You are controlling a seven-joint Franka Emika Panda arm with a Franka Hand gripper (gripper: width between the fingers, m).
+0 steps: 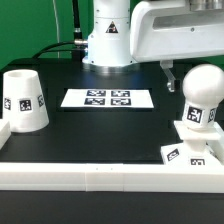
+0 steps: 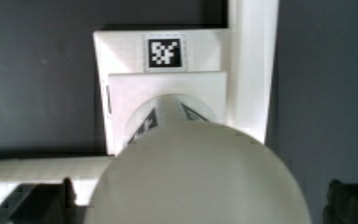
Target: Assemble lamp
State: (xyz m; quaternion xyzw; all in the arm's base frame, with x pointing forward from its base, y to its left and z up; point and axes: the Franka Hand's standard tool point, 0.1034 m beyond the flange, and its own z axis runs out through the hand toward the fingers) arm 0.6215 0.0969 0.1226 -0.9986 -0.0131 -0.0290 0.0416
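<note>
The white round-topped bulb (image 1: 203,92) stands upright on the flat square base (image 1: 186,150) at the exterior view's right. In the wrist view the bulb (image 2: 194,160) fills the middle over the base (image 2: 140,80), whose tag shows. My gripper (image 2: 197,200) is open around the bulb's top, with a dark fingertip on each side and a thin gap to each. In the exterior view one finger (image 1: 170,74) hangs beside the bulb. The tapered shade (image 1: 22,100) stands alone at the exterior view's left.
The marker board (image 1: 108,98) lies flat in the middle of the black table. A long white rail (image 1: 100,178) runs along the near edge, and another rail (image 2: 256,60) lies beside the base. The robot's base (image 1: 108,40) stands at the back.
</note>
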